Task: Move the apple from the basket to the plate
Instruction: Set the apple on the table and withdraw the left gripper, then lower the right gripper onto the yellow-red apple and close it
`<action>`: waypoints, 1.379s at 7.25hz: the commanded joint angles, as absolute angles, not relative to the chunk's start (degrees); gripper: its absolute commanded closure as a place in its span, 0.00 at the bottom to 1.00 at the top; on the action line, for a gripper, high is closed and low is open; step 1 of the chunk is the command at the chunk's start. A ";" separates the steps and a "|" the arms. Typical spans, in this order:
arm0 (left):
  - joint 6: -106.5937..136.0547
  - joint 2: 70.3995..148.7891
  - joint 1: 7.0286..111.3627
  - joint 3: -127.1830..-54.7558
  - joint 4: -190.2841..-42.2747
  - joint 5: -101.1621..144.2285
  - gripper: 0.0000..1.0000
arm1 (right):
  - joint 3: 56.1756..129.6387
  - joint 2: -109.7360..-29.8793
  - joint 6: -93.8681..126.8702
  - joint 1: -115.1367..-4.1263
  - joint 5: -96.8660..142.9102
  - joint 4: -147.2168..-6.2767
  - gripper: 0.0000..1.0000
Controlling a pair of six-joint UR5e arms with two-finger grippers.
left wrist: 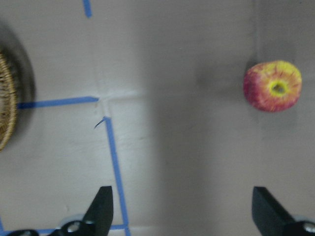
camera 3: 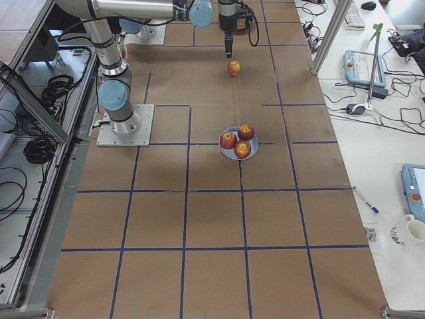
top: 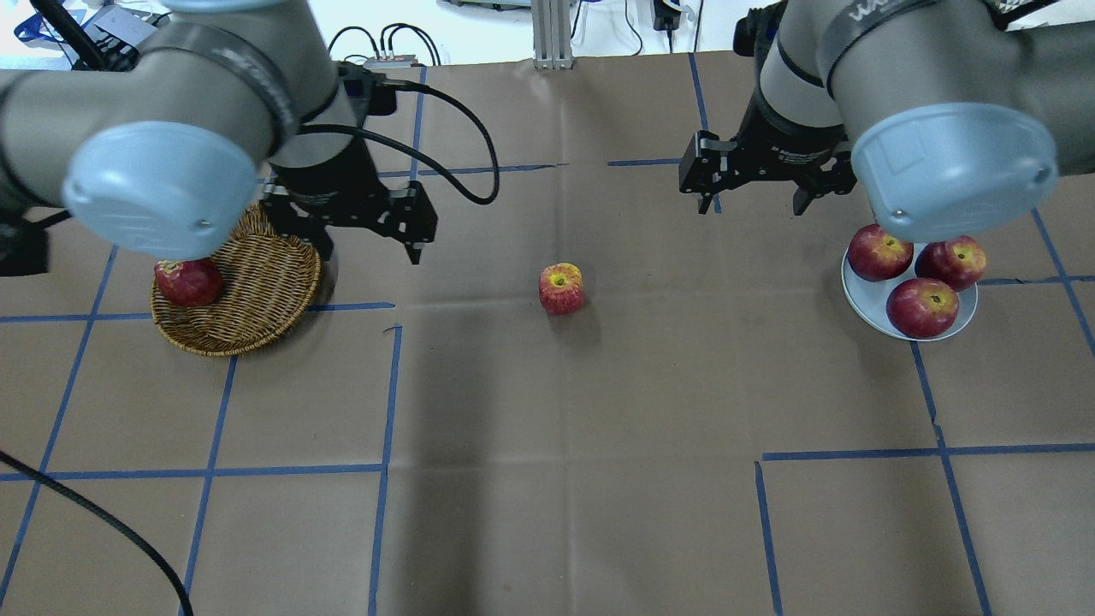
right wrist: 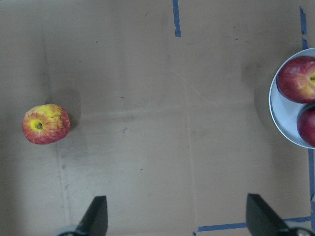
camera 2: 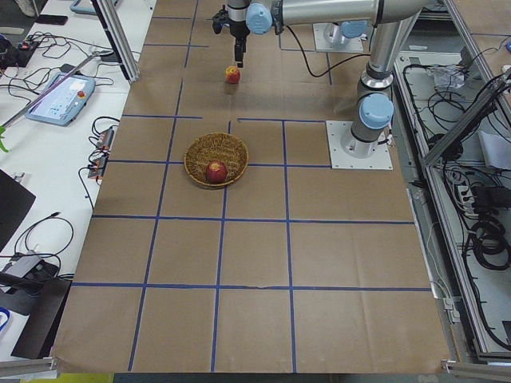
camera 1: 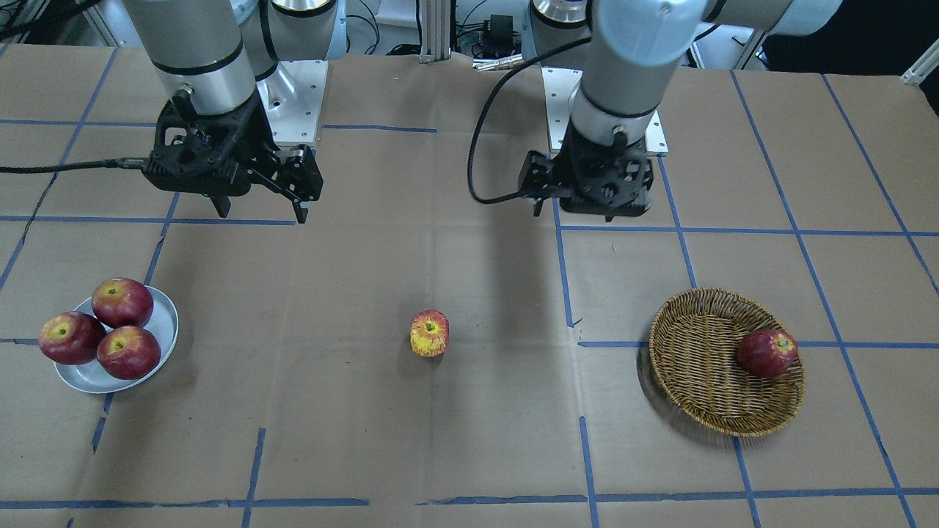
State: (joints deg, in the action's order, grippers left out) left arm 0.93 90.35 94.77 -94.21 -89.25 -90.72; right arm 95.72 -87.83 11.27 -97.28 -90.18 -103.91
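Observation:
The yellow-streaked apple (camera 1: 429, 334) sits alone on the table between the two arms, outside the basket and the plate; it also shows in the overhead view (top: 561, 288) and both wrist views (left wrist: 272, 86) (right wrist: 46, 124). The wicker basket (camera 1: 697, 367) (top: 265, 291) holds one dark red apple (camera 1: 766, 353). The pale plate (camera 1: 88, 378) (top: 860, 295) holds three dark red apples. My left gripper (top: 372, 252) (left wrist: 184, 211) is open and empty, between the basket and the streaked apple. My right gripper (top: 751, 205) (right wrist: 178, 216) is open and empty, between that apple and the plate.
The table is covered in brown paper with blue tape grid lines. The basket's edge (left wrist: 5, 98) shows at the left of the left wrist view, the plate's edge (right wrist: 280, 115) at the right of the right wrist view. Cables trail from both wrists.

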 commanded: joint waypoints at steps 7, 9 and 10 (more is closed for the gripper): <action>-14.94 84.47 90.44 -95.09 -91.43 -90.26 0.01 | 93.25 -60.66 22.85 -111.97 -89.03 -128.31 0.00; -14.77 83.85 90.44 -95.79 -89.91 -90.26 0.01 | 93.43 -58.02 22.85 -111.97 -89.03 -128.67 0.00; -14.59 83.67 90.61 -96.15 -90.09 -90.18 0.01 | 93.51 -56.96 22.50 -111.97 -89.03 -128.67 0.00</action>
